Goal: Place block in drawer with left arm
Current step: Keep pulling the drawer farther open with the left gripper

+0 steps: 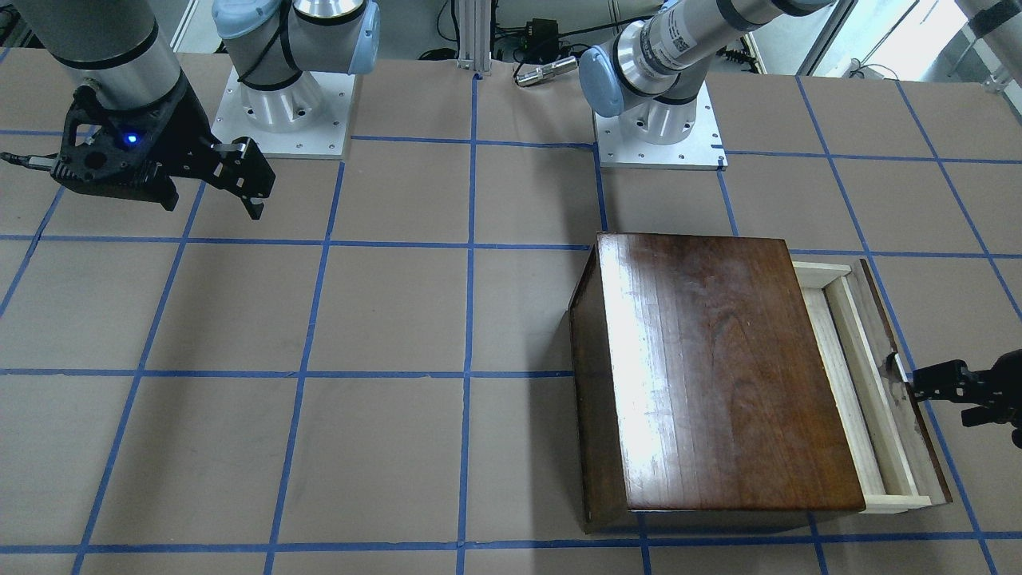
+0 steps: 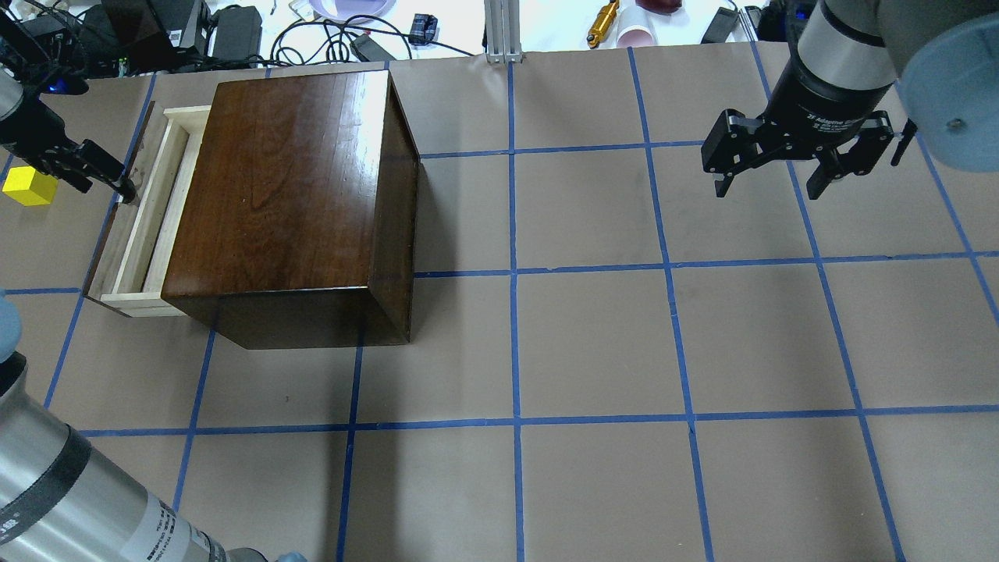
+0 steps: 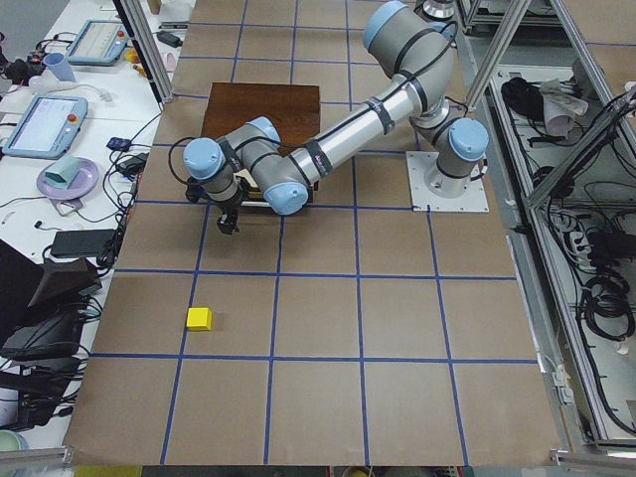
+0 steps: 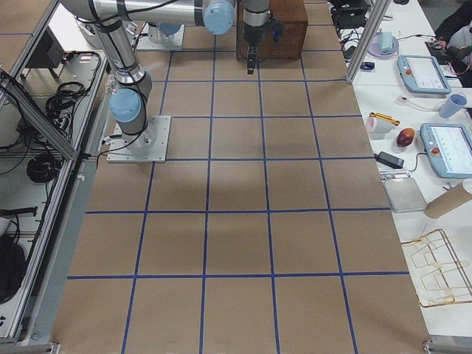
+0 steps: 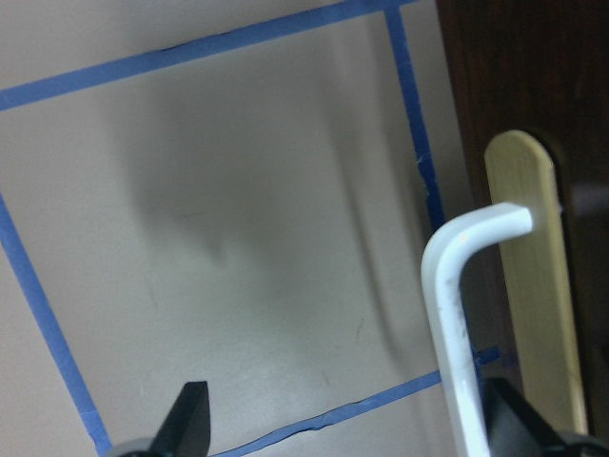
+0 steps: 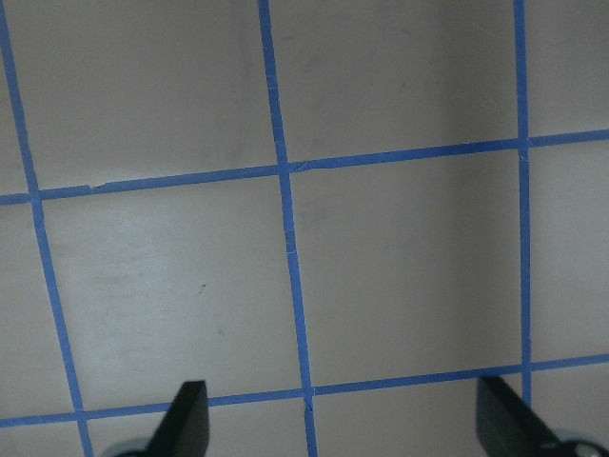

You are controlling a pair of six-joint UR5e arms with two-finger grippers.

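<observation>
The yellow block (image 2: 30, 187) lies on the table left of the drawer, just beyond my left gripper; it also shows in the exterior left view (image 3: 199, 318). The drawer (image 2: 144, 218) is pulled partly out of the dark wooden box (image 2: 296, 195), its pale tray showing (image 1: 854, 383). My left gripper (image 2: 117, 183) is at the drawer's front panel. In the left wrist view it (image 5: 347, 424) is open, with the white bent handle (image 5: 457, 314) between the fingers, close to the right one. My right gripper (image 2: 773, 183) hangs open and empty over the table's right side.
The box stands at the table's back left in the overhead view. Cables, chargers and small items (image 2: 234, 31) lie beyond the far edge. The two arm bases (image 1: 279, 112) (image 1: 659, 128) are bolted on the robot's side. Blue tape lines grid the brown tabletop.
</observation>
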